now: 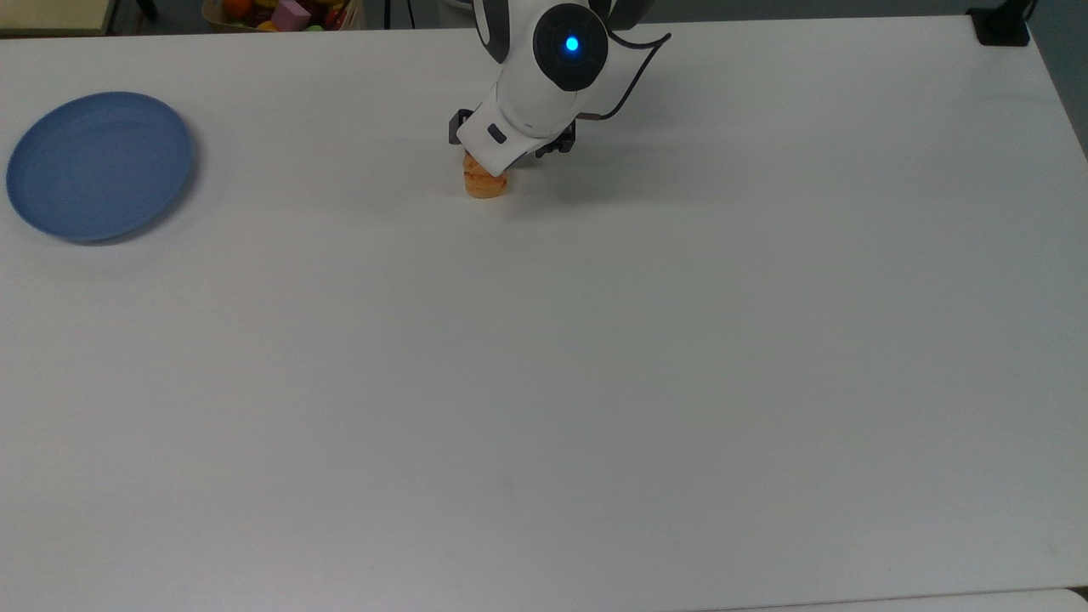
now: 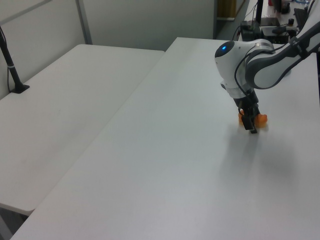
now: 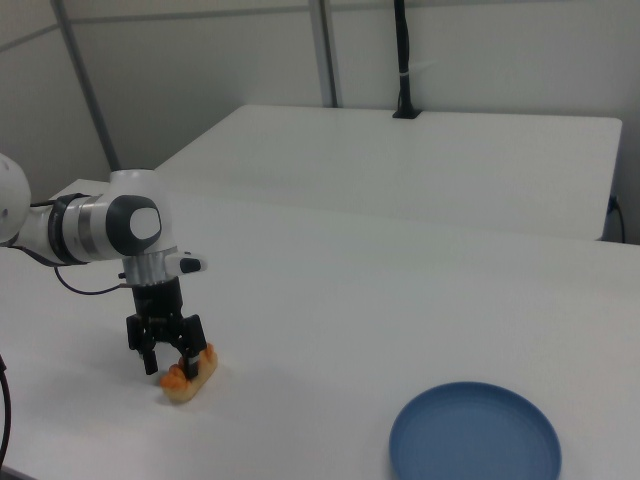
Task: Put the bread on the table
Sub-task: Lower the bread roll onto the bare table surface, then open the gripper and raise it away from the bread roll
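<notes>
Bread (image 3: pixel 190 378) down on table (image 1: pixel 595 382), well apart from blue plate (image 3: pixel 475 445), right view's right. Gripper (image 3: pixel 168 358) spread open, straddling loaf, holding nothing. Release step, likely; next: straight lift clear.

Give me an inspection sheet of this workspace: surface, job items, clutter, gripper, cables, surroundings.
Surface: white table, bare apart from the items below.
Job items: bread lies on the table, far from the blue plate.
Clutter: nothing seen on the table.
Gripper: gripper points down at the bread, fingers spread open astride it.
Cables: black cable loops off the arm's wrist.
Surroundings: second white table alongside; black post at its far edge; bin of colourful toys beyond the table's far edge.
</notes>
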Motion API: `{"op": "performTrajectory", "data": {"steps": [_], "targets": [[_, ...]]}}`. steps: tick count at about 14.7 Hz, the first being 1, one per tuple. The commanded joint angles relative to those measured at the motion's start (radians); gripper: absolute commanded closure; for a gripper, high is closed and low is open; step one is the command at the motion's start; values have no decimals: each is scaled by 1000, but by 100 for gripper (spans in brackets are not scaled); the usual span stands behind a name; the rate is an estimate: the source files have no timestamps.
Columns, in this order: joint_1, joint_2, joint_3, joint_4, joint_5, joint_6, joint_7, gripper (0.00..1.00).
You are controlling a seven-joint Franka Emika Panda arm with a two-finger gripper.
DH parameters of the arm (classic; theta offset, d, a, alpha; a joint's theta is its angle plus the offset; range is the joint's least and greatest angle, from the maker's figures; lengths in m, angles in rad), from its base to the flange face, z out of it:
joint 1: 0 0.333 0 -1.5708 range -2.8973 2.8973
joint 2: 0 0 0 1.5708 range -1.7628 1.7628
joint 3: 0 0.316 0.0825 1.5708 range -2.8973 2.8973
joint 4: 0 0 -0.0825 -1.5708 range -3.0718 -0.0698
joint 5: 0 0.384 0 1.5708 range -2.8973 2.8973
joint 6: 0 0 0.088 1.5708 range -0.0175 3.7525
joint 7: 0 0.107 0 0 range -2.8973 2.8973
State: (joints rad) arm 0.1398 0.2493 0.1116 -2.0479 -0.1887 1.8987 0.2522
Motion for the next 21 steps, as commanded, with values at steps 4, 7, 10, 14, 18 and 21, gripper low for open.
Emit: {"op": "performTrajectory", "data": {"steps": [4, 7, 10, 14, 18, 21], "targets": [[-3, -44, 2, -12, -25, 2, -4, 0], [-31, -103, 2, 29, -23, -21, -28, 0], [-71, -134, -3, 130, -5, -44, -36, 0], [-121, -160, -24, 259, 46, -58, -39, 0], [-124, -194, -96, 392, 141, -211, -117, 0], [-121, -191, -102, 430, 144, -306, -149, 0]]}}
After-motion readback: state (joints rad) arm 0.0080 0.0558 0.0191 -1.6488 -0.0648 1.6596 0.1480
